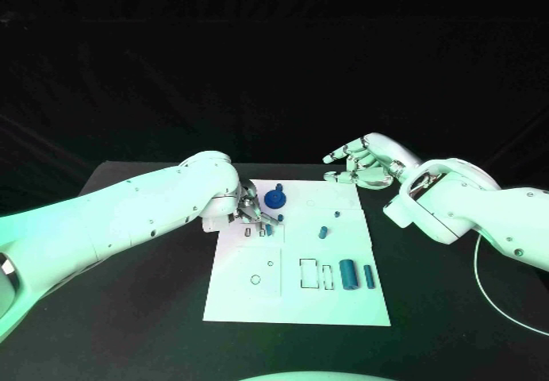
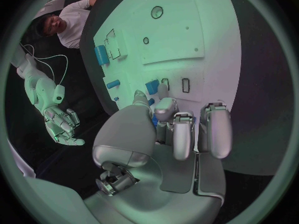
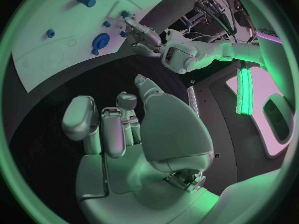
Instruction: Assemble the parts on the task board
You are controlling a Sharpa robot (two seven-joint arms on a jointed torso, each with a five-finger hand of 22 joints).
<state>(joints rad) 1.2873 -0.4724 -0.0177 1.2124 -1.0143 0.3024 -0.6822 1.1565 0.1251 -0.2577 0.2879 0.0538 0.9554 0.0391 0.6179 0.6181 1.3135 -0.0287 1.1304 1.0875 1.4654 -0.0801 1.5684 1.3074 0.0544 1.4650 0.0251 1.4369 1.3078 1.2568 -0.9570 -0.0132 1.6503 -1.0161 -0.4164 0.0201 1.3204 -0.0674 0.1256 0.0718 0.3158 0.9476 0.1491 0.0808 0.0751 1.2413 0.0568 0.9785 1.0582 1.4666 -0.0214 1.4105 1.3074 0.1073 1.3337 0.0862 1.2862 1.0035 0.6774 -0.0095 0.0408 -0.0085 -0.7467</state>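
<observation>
While left hand (image 1: 250, 208) reaches for a small blue part (image 2: 152, 120) over task board (image 1: 240, 298), right hand (image 1: 364, 163) hovers beyond, fingers curled, holding nothing

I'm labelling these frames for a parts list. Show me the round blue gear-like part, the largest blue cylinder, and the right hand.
round blue gear-like part (image 1: 274, 198): head view, on its disc face.
largest blue cylinder (image 1: 347, 275): head view, mid-length of its body.
right hand (image 1: 357, 163): head view, on the back of the hand.

Count on the table

One task board (image 1: 300, 305), two hands, and about eight blue parts visible: four beside the left hand (image 1: 254, 208).
</observation>
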